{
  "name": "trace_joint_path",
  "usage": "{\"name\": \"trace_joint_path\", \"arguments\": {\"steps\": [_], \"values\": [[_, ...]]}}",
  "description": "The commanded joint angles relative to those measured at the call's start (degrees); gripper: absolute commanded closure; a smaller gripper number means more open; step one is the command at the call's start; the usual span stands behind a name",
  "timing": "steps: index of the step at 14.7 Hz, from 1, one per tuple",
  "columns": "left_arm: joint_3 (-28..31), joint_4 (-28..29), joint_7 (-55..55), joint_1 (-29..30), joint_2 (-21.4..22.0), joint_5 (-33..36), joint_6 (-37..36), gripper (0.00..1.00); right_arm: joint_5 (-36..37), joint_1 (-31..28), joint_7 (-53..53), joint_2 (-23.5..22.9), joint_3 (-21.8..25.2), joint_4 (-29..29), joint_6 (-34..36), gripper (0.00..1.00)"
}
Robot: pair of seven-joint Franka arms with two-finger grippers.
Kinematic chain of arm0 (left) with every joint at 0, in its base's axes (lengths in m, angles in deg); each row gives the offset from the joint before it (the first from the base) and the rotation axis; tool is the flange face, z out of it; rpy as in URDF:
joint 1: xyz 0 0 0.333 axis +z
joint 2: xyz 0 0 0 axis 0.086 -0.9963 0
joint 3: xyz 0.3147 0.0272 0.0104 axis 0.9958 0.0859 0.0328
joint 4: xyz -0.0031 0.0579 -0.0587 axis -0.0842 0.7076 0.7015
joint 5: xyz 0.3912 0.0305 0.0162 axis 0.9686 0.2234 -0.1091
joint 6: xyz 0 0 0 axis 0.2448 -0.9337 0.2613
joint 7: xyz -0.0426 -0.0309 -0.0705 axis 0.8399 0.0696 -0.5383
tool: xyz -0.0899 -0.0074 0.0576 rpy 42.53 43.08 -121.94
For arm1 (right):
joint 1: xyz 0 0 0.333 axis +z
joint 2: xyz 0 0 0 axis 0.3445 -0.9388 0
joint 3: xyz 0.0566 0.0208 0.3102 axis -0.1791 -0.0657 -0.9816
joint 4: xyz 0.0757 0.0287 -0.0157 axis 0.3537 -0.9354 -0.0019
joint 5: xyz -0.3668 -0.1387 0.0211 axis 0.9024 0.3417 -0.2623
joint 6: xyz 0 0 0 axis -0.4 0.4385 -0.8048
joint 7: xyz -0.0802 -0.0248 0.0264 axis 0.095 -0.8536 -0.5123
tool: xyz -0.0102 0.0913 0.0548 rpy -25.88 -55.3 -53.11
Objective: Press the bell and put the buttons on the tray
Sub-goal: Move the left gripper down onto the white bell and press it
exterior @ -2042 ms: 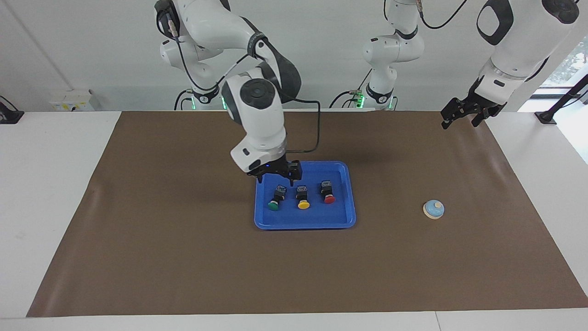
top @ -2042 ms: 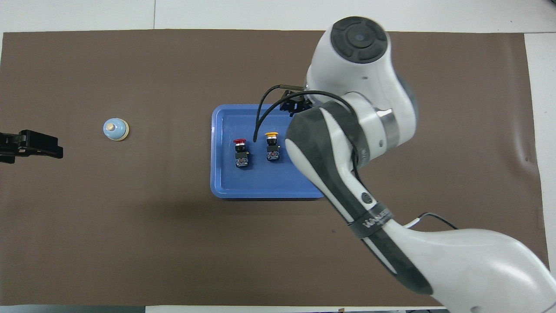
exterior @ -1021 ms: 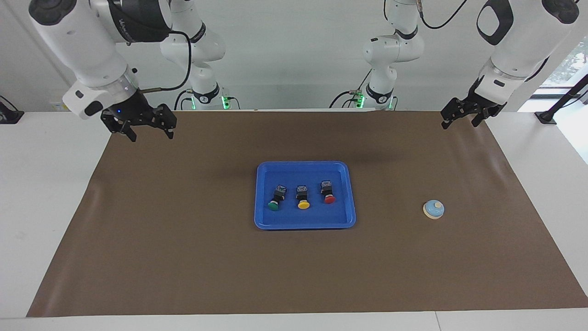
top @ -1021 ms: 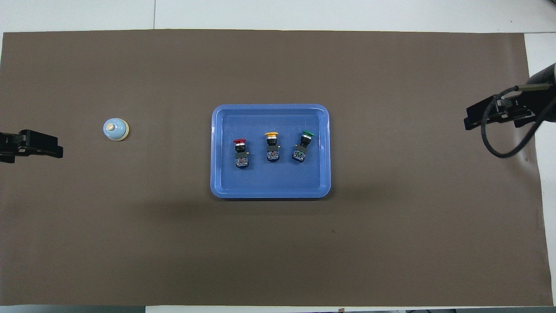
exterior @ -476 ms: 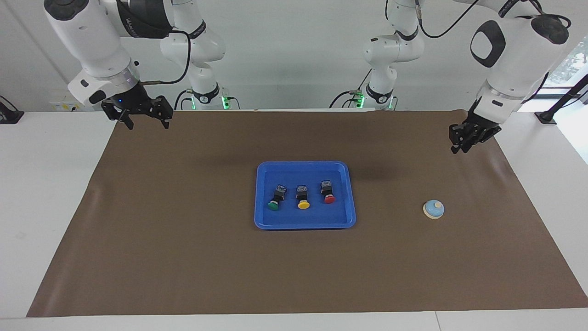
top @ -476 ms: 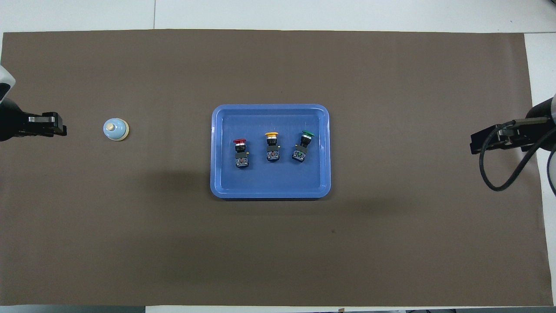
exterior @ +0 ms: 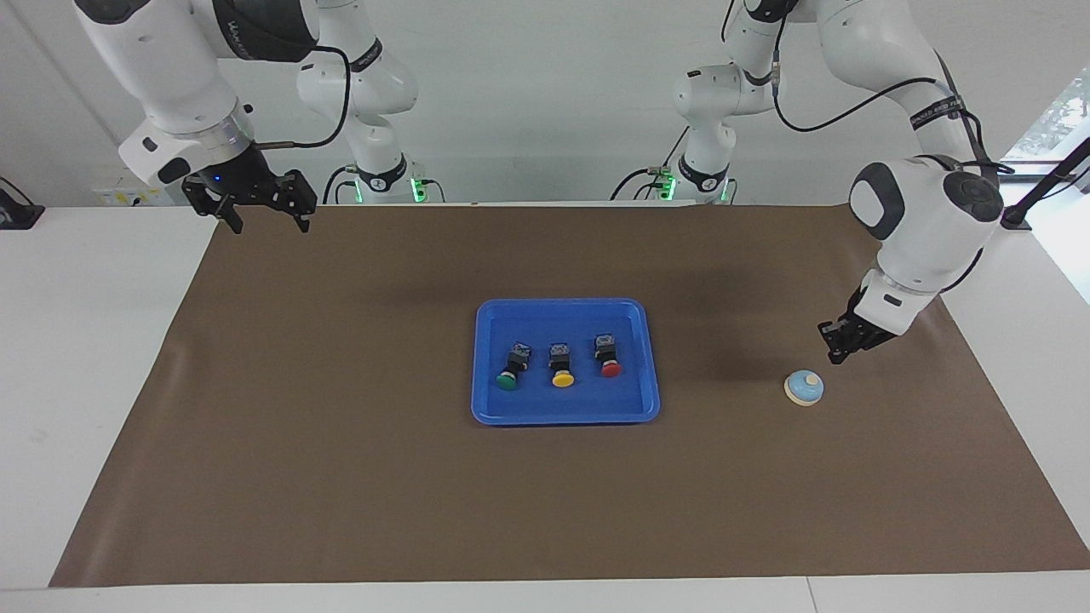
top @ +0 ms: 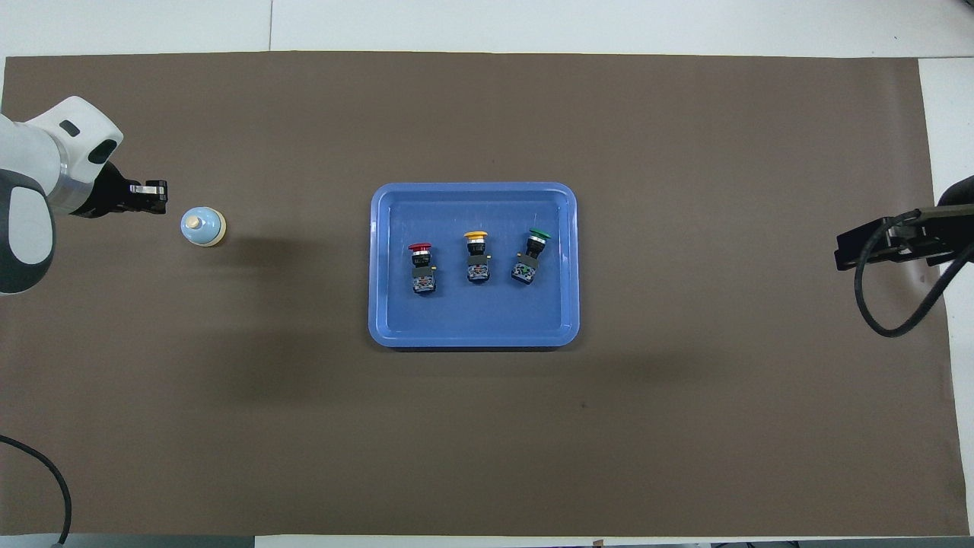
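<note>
Seen from the high camera facing the robots, and going from that view's left edge to its right: the right gripper (exterior: 265,214) is hanging in the air over the edge of the brown mat (exterior: 341,477) at the right arm's end of the counter (exterior: 85,340), with its jaws spread wide and holding nothing; this arm is waiting. Next, in the middle of the mat, the blue tray (exterior: 565,415) is lying flat with the three buttons resting inside it in a row, each tipped onto its side with its black body toward the robots and its cap pointing away from them. The green button (exterior: 509,375) is sitting nearest the right arm's end, the yellow button (exterior: 561,372) is lying in the middle, and the red button (exterior: 609,362) is sitting nearest the left arm's end; they are near each other without touching. Farther along, the small light-blue bell (exterior: 804,387) is standing on the mat, well apart from the tray, toward the left arm's end. The left gripper (exterior: 838,351) is hovering just beside the bell and slightly above it, not touching it, with its jaws pressed together and empty.
</note>
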Motion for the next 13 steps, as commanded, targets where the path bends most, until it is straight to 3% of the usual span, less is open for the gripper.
{"name": "trace_joint_path", "arguments": {"steps": [1, 5, 10, 13], "values": [[-0.1, 1.4, -1.1, 0.4, -2.2, 0.3, 4.5, 1.00, -0.1, -1.5, 1.3, -0.4, -1.1, 1.3, 1.3, 0.00], [-0.1, 1.8, -0.8, 0.3, -3.9, 0.3, 6.7, 1.00, -0.2, -1.0, 0.9, -0.1, -1.0, 0.8, 0.7, 0.00], [-0.1, 8.2, -0.7, 0.2, -3.9, 0.4, 14.7, 1.00, -0.2, -1.1, 1.1, 0.1, -1.0, 0.4, 1.3, 0.00], [-0.1, 8.2, -0.7, 0.3, -3.9, 0.3, 15.1, 1.00, -0.2, -1.1, 1.1, 0.1, -1.0, 0.3, 1.3, 0.00]]}}
